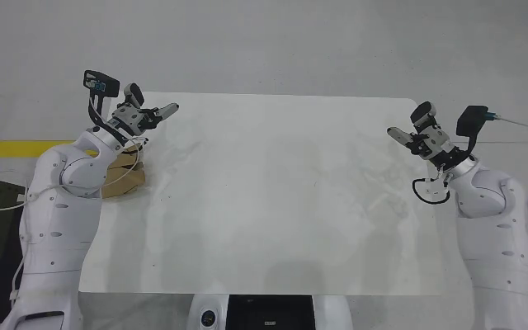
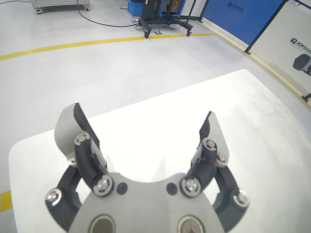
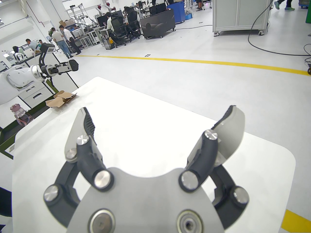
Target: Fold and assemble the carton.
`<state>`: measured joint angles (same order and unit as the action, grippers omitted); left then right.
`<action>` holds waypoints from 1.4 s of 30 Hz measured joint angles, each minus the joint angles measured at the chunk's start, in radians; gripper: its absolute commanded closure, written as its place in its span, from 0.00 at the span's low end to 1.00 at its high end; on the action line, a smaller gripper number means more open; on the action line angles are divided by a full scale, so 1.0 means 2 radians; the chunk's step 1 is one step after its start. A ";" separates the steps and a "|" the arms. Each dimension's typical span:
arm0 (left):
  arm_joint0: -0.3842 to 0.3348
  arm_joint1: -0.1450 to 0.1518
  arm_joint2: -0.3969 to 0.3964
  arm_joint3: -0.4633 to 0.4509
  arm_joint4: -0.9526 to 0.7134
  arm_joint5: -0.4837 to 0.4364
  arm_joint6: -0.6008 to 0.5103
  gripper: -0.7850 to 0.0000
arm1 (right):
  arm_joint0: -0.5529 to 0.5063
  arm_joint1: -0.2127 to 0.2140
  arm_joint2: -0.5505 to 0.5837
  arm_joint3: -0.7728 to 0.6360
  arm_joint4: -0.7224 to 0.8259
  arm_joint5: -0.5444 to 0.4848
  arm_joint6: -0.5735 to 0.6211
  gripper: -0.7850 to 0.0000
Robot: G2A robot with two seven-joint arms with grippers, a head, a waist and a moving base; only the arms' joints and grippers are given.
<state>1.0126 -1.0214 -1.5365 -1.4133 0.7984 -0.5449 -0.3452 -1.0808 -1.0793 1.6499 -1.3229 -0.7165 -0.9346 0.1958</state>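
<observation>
Item: carton (image 1: 124, 177), brown, 1 piece, partly opened, flaps loose.
Location: left edge of the bench (image 1: 272, 206), toward its far-left corner, beneath the left arm (image 1: 78, 169); it appears to straddle the edge.
Left gripper (image 1: 161, 112): released, jaws spread, nothing held; raised above the far-left corner, past the carton rather than over it.
Right gripper (image 1: 410, 125): released, empty; at the right edge, well apart from the carton.
Risk 1: a nudge from the left arm's elbow could tip the carton off the edge.
Risk 2: pinching 1 loose flap alone may crease it off its score line.
Risk 3: the right gripper has the whole bench to cross; the 2 arms could clash above the carton.
</observation>
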 measured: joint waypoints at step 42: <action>0.062 0.025 -0.173 0.063 -0.451 0.133 -0.252 0.00 | 0.000 0.000 0.000 0.000 0.000 0.000 0.000 0.00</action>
<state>1.1369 -0.9712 -1.8828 -1.2865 -0.1034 -0.2797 -0.8491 -1.0808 -1.0793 1.6499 -1.3229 -0.7165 -0.9346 0.1958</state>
